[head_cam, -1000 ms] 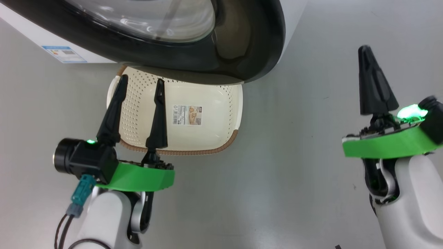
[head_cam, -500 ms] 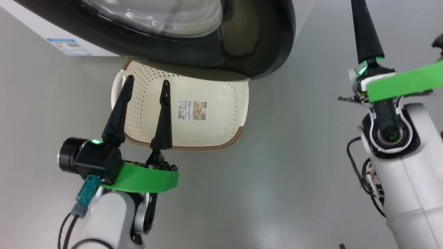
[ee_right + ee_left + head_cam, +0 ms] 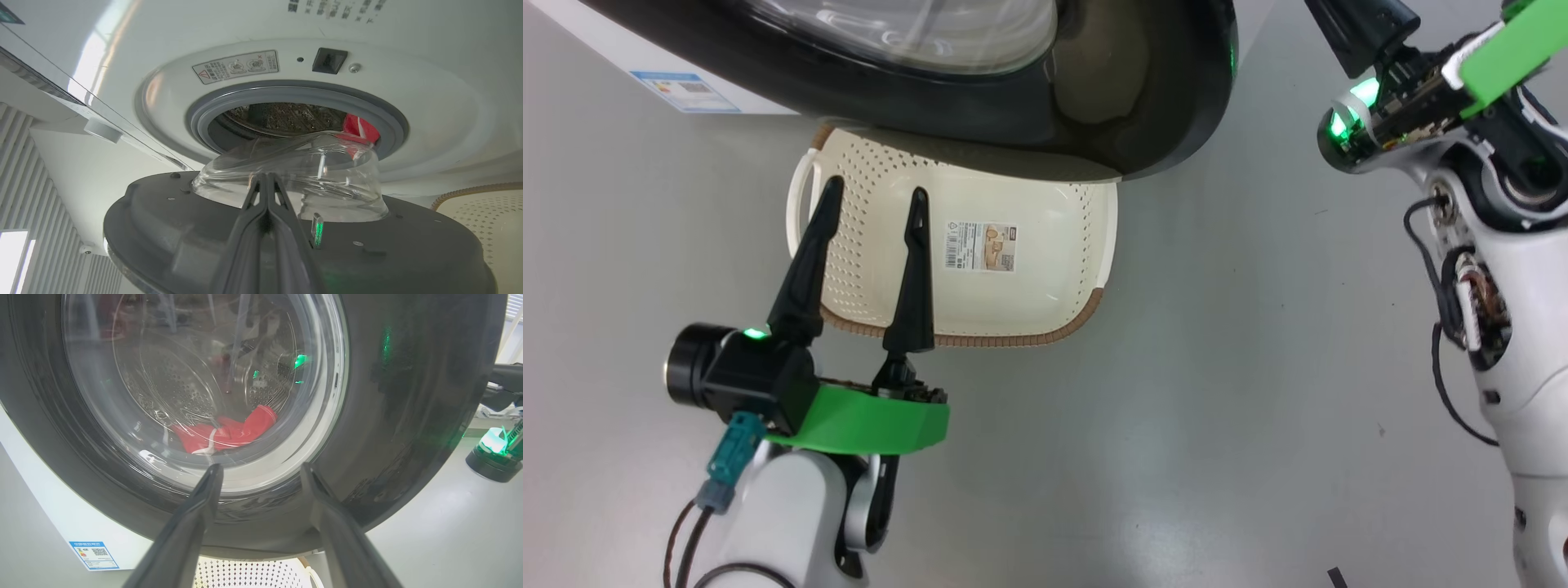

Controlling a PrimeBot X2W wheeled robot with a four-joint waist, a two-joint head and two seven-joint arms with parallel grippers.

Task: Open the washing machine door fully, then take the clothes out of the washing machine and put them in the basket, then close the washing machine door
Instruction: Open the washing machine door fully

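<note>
My head view looks down on the washing machine door [image 3: 1094,106]. It stands partly open above the far side of the basket [image 3: 1013,340].

The left wrist view gives me the door's outer face. Through its glass I see the red clothes [image 3: 229,433] lying low in the drum. The right wrist view looks behind the door, at the grey seal and the open mouth of the washing machine [image 3: 408,94]. There the clothes sit at the mouth's three o'clock side.

In the head view, from the door's rim toward three o'clock, the floor [image 3: 1217,367] is bare up to my right arm.

My left jaws are spread. Their fingers [image 3: 805,261] point to twelve o'clock over the basket's left part, and the door rim is just beyond the tips. My right jaws are pressed together. Their fingers [image 3: 265,228] aim at the glass bowl, and the clothes are at two o'clock from the tips, behind the bowl.
</note>
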